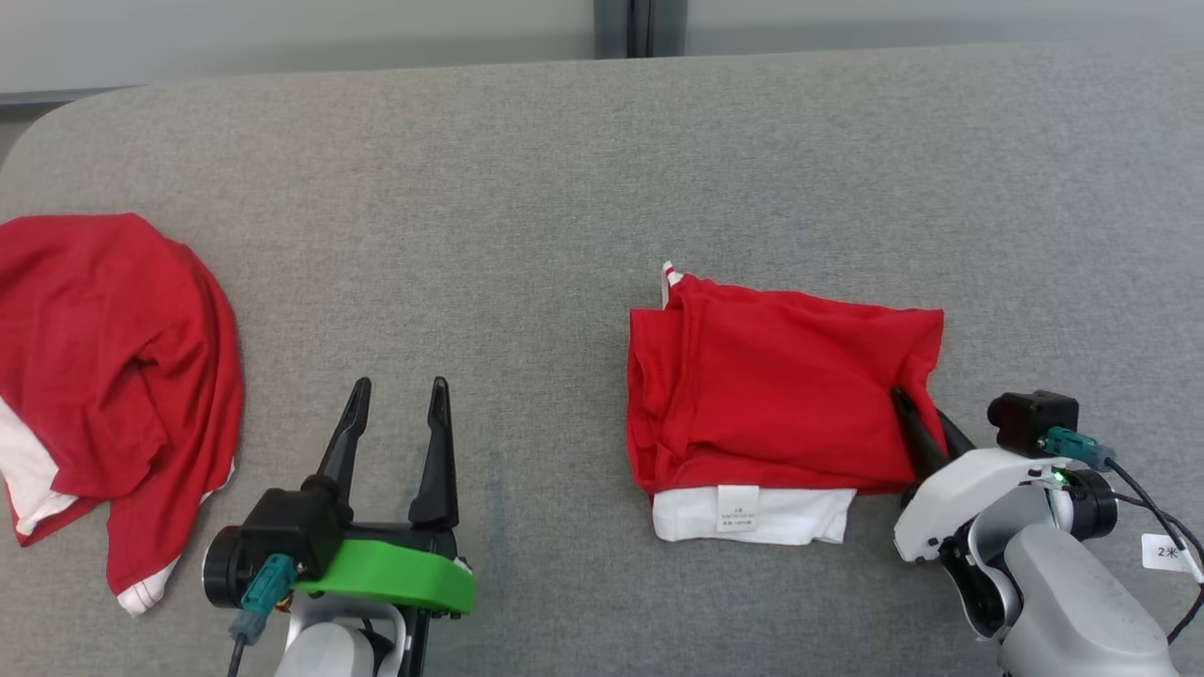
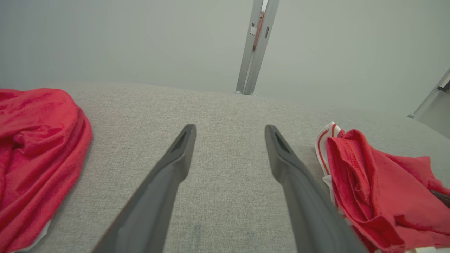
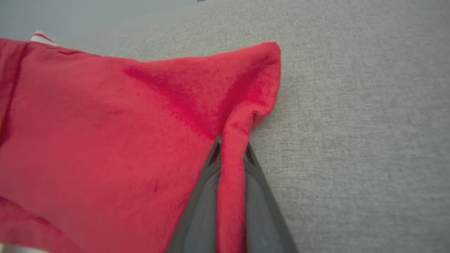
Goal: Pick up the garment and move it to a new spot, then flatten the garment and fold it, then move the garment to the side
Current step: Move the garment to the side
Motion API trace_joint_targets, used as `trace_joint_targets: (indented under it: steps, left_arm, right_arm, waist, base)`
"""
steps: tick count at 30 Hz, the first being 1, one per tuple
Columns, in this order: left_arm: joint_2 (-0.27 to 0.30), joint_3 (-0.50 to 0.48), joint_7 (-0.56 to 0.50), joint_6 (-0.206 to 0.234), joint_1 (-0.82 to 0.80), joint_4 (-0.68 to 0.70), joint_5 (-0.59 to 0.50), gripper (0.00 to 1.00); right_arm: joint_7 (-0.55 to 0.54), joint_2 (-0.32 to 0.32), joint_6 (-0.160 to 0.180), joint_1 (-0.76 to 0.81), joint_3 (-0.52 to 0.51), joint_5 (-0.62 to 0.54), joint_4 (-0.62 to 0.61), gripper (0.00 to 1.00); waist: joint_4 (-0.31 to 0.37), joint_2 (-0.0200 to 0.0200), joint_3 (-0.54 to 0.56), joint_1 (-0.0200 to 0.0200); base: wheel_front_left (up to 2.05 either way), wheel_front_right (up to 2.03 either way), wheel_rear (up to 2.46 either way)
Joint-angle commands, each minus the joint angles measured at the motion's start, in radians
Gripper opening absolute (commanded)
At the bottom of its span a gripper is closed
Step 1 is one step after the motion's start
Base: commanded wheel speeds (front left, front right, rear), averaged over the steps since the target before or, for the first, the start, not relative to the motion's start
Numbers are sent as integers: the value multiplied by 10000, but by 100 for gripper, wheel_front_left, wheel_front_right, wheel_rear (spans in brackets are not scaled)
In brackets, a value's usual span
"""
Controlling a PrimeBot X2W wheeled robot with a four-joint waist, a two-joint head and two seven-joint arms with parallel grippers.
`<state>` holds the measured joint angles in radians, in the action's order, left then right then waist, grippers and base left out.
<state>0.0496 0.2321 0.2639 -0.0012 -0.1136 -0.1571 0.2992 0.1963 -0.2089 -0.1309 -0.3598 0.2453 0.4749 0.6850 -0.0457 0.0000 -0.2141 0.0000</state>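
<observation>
Right gripper (image 1: 917,414) clamped on the right edge of the folded red garment (image 1: 781,395), which lies right of centre on the grey bench (image 1: 564,169).
Garment is a wrinkled red rectangle; a white layer (image 1: 800,522) with a label (image 1: 737,508) pokes out under its near edge, and there is striped trim (image 1: 670,275) at the far-left corner. A ridge of red cloth is pinched between the right fingers. Right arm enters from lower right, fingers low and angled up-left. Left gripper (image 1: 401,385) has jaws apart over bare bench, pointing away from the robot, holding nothing. Garment's long axis runs left-right, white edge toward the robot. Crumpled red cloth (image 1: 103,367) lies far left.
</observation>
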Motion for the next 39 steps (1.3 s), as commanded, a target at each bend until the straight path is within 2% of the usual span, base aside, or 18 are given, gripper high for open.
trace_joint_targets:
  steps: [1,11,17,22,30,39]
  left_arm:
    - [23,-2,3,-46,27,33,-52,100]
    - [23,93,3,-216,-335,290,-307,100]
    - [32,496,3,-528,-1008,298,-899,100]
    - [36,969,3,-873,-2054,199,-1633,100]
    - [47,1850,3,-1168,-4068,-34,-2288,100]
    - [142,2563,3,-1257,-5541,-153,-2513,100]
  right_arm:
    - [94,-155,3,-111,136,-6,127,0]
    - [523,-1086,8,-847,1109,-489,333,0]
    - [648,-1943,8,-1814,1533,-771,397,0]
    - [697,-2701,8,-2843,1506,-636,501,0]
    - [698,-3621,8,-4211,673,-577,835,0]
    - [699,-4316,9,-5393,-233,-1320,2243,0]
  waist:
    - [303,0,161,0]
    - [1684,0,2,0]
    - [2500,0,-864,0]
    - [2985,0,-1907,0]
    - [3288,0,-3421,0]
    - [3106,0,-4445,0]
  base:
    - [0,0,0]
    - [0,0,0]
    - [0,0,0]
    - [0,0,0]
    - [0,0,0]
    - [0,0,0]
